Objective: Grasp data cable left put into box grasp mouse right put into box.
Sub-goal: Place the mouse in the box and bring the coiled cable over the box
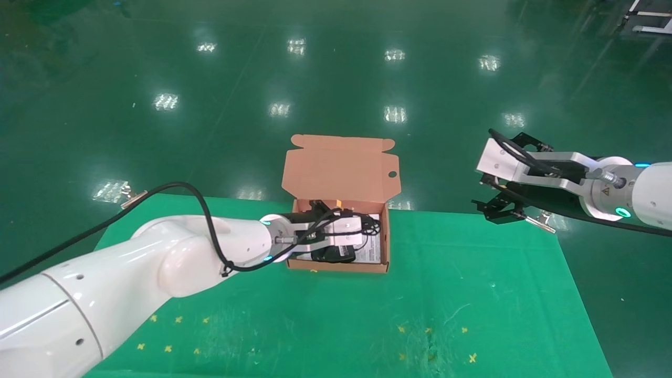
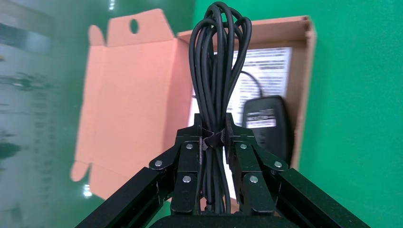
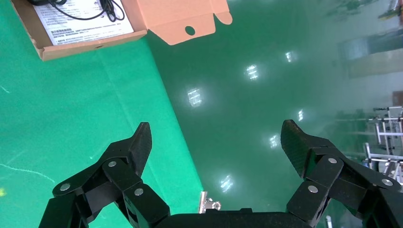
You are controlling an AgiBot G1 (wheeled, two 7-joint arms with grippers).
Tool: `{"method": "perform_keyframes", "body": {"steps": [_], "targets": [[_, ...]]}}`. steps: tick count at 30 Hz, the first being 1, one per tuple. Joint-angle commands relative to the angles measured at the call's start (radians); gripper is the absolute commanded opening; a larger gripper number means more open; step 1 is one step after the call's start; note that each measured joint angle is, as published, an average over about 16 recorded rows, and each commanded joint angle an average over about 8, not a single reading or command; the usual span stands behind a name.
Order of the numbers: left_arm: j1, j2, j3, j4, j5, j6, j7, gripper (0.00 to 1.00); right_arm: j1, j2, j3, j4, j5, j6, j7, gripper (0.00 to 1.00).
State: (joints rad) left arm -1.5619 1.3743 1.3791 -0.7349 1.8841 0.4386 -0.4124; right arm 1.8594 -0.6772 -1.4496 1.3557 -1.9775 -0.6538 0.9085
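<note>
Data cable [image 2: 216, 71] was clamped in the left hand [image 2: 215, 142] over the box [image 2: 304, 71], mouse [image 2: 268, 126] inside; right hand [image 3: 216, 142] spread wide, parked off the counter [image 1: 472, 294].

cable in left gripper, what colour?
Black: the data cable, shut in the left gripper. Left wrist view shows it best.

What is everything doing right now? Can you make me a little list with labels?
left gripper: shut on the data cable, over the box
mouse: lying in the box, label side up, on the white printed sheet
box lid: open, standing up at the far side
right gripper: open, holding nothing, beyond the right table edge
table: green cover
</note>
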Motion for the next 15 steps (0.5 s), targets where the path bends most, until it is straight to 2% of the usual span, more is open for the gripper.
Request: {"method": "perform_keyframes", "body": {"steps": [1, 15], "targets": [[-0.001, 0.000, 0.011, 0.001, -0.018, 0.001, 0.003, 1.00, 0.003, 0.002, 0.000, 0.002, 0.005, -0.004, -0.006, 1.00], [-0.017, -0.042, -0.006, -0.053, -0.034, 0.003, -0.017, 1.00, 0.010, -0.008, 0.002, -0.023, 0.015, 0.003, -0.024, 1.00]]}}
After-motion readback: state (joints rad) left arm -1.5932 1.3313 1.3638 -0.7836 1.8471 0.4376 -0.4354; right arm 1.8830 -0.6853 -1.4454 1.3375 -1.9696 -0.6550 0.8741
